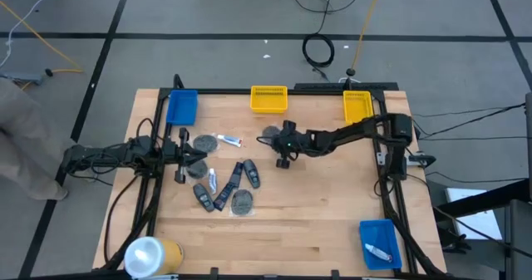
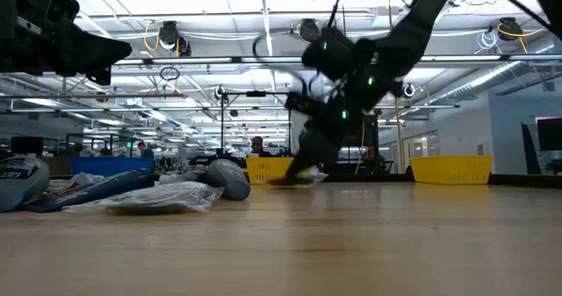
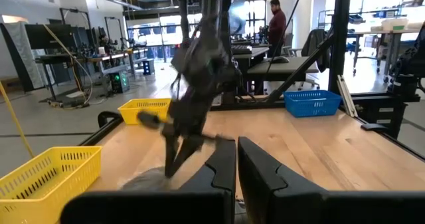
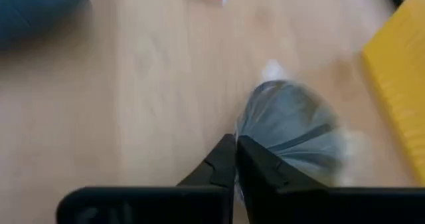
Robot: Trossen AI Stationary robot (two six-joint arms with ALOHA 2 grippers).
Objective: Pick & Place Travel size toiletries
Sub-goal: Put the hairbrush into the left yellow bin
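Note:
The toiletries lie in a heap on the table's left half: grey discs (image 1: 203, 142), black oblong pieces (image 1: 236, 179) and small white tubes (image 1: 229, 140). One grey disc in clear wrap (image 4: 292, 132) sits apart near the table's middle (image 1: 270, 135). My right gripper (image 4: 236, 151) is shut at that disc's edge, reaching in from the right (image 1: 281, 149). My left gripper (image 3: 236, 164) is shut with nothing between its fingers and hovers over the heap's left side (image 1: 184, 151). My right gripper pinches the edge of the disc's clear wrap (image 4: 244, 132) between its two fingers. The fingers slant down from above and from the table's right. The disc sticks out beyond the fingertips; whether it rests on the table or is lifted off it, I cannot tell.
A blue bin (image 1: 181, 107) and two yellow bins (image 1: 268, 99) (image 1: 357, 107) stand along the far edge. Another blue bin (image 1: 381, 243) at the near right corner holds a white tube (image 1: 378, 251). A large yellow roll (image 1: 151, 255) lies at the near left corner. A person (image 3: 277, 21) stands beyond the table.

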